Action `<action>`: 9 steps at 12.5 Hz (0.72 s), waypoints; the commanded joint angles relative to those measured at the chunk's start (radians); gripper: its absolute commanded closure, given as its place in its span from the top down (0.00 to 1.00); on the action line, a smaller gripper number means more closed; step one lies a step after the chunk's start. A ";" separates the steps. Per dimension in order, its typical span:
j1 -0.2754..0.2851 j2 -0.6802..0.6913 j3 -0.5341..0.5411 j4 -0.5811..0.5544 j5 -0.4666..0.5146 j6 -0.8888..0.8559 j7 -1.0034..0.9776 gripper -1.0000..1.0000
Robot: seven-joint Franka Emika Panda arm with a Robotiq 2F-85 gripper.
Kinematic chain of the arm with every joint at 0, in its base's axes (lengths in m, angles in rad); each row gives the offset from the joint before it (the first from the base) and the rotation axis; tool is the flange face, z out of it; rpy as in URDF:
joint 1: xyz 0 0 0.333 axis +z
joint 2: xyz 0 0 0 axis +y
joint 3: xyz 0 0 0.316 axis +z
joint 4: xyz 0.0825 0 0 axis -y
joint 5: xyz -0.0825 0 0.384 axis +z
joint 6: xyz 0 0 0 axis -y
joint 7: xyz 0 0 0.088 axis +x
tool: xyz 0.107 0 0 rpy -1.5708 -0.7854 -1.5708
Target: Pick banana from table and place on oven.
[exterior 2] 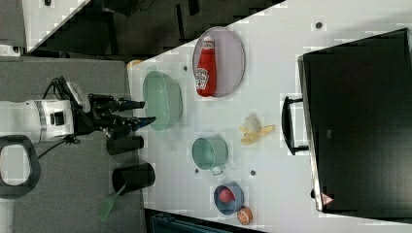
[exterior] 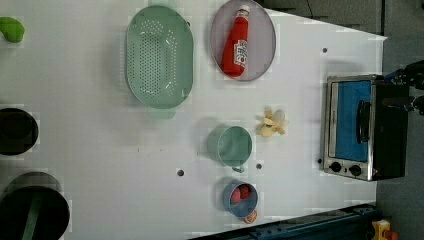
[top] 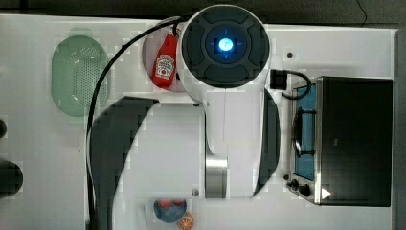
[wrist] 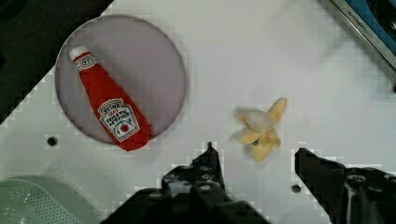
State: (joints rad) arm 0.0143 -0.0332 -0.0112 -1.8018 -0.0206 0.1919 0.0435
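Note:
A peeled yellow banana (exterior: 272, 124) lies on the white table (exterior: 100, 150), between the green mug and the oven (exterior: 357, 127). It also appears in the right view as the banana (exterior 2: 255, 132), just off the oven's (exterior 2: 359, 126) door handle. My gripper (exterior 2: 138, 111) is open and holds nothing; it hovers well off the table. In the wrist view the banana (wrist: 259, 130) lies on the table just past the gap of my gripper (wrist: 257, 163), between the two dark fingers (wrist: 205, 170). The oven's black top (top: 356, 139) is bare.
A ketchup bottle (exterior: 236, 42) lies on a grey plate (exterior: 260, 30). Beside it sits a green colander (exterior: 159, 55). A green mug (exterior: 231, 145) and a blue bowl of fruit (exterior: 240, 197) stand close to the banana. Black pots (exterior: 17, 130) line the left view's left edge.

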 commanded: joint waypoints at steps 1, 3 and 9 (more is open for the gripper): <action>-0.036 -0.454 -0.013 -0.250 0.007 -0.173 0.053 0.79; -0.036 -0.453 -0.011 -0.251 0.007 -0.171 0.053 1.00; -0.036 -0.337 -0.011 -0.296 0.007 -0.097 0.053 1.00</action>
State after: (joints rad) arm -0.0099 -0.4905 -0.0220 -2.0195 -0.0080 0.0765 0.0659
